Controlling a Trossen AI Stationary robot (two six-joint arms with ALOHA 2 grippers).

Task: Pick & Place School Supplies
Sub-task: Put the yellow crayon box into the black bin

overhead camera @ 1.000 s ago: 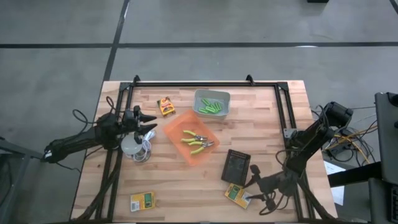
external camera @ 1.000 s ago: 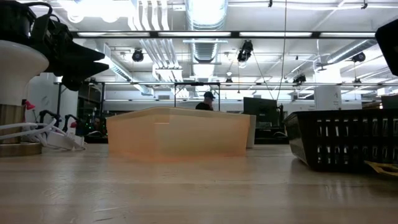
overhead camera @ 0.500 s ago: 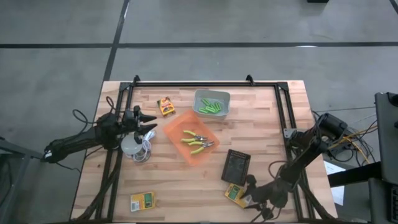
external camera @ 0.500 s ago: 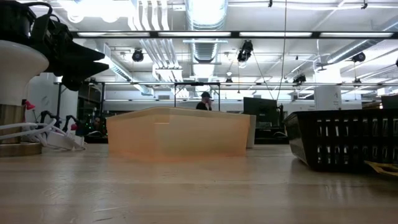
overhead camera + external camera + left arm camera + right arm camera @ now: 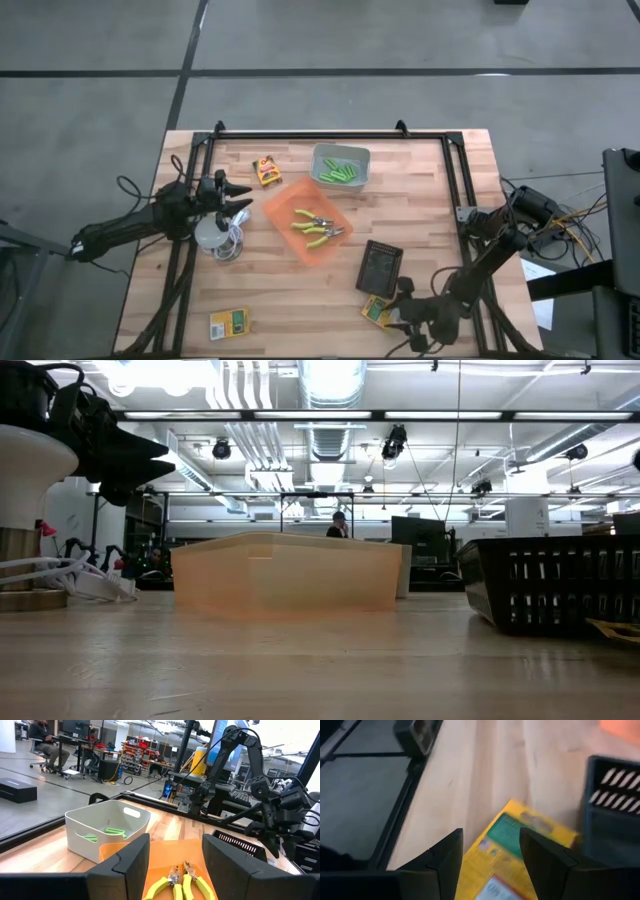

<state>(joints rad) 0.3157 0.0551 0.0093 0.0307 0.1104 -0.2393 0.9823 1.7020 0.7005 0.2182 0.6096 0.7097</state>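
A yellow-and-green box (image 5: pixel 377 310) lies flat near the table's front right, next to a black slotted bin (image 5: pixel 380 265). My right gripper (image 5: pixel 400 316) slants down over the box's right end, open; in its wrist view the box (image 5: pixel 520 845) lies just past the two spread fingers (image 5: pixel 487 865). My left gripper (image 5: pixel 240 195) waits open and level at the table's left; in its wrist view its fingers (image 5: pixel 172 865) point at the orange bin. Two green-handled pliers (image 5: pixel 316 226) lie in the orange bin (image 5: pixel 285 205). Green markers (image 5: pixel 340 172) lie in the grey bin (image 5: pixel 342 152).
Another printed box (image 5: pixel 229 323) lies near the front left, and a red-and-yellow one (image 5: pixel 266 170) at the back. A white round thing with coiled cable (image 5: pixel 215 236) sits below my left gripper. A black frame rail (image 5: pixel 462 200) runs along the table's right side.
My right gripper has moved toward the table's near edge and a little down, coming over the yellow-and-green box, and has tipped and rolled as it went. Its fingers have stayed open. The box has not moved.
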